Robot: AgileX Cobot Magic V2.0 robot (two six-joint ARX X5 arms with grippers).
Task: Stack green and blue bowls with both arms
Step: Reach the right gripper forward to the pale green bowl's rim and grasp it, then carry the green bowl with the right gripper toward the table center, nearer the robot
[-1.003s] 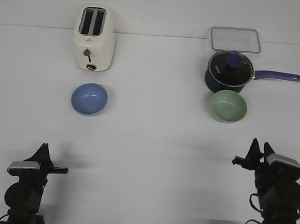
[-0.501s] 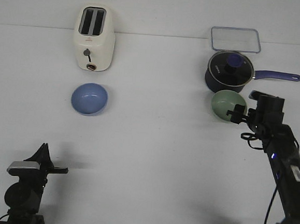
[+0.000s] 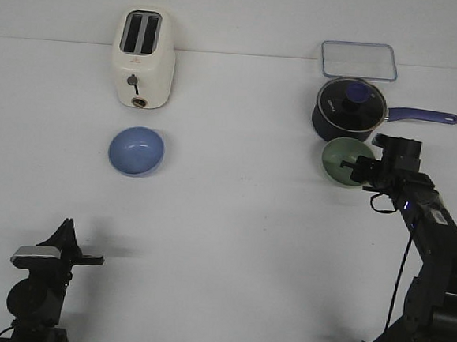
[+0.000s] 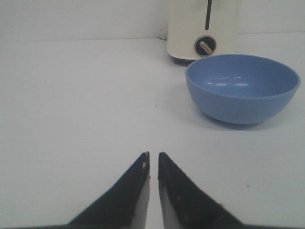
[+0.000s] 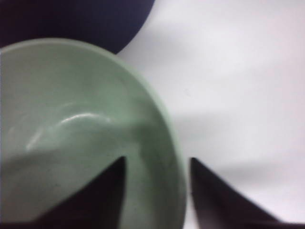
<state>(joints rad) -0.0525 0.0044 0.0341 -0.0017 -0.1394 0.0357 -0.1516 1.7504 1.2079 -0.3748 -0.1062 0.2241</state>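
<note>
Green bowl (image 3: 340, 159) right rim hidden behind right hand (image 3: 357, 172); cropped, blurred in right wrist view.

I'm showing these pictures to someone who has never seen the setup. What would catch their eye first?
Probably the right gripper, reached out to the green bowl beside the dark saucepan, its open fingers straddling the bowl's rim. Next, the blue bowl sitting alone in front of the cream toaster, while the left gripper waits near the table's near edge.
</note>
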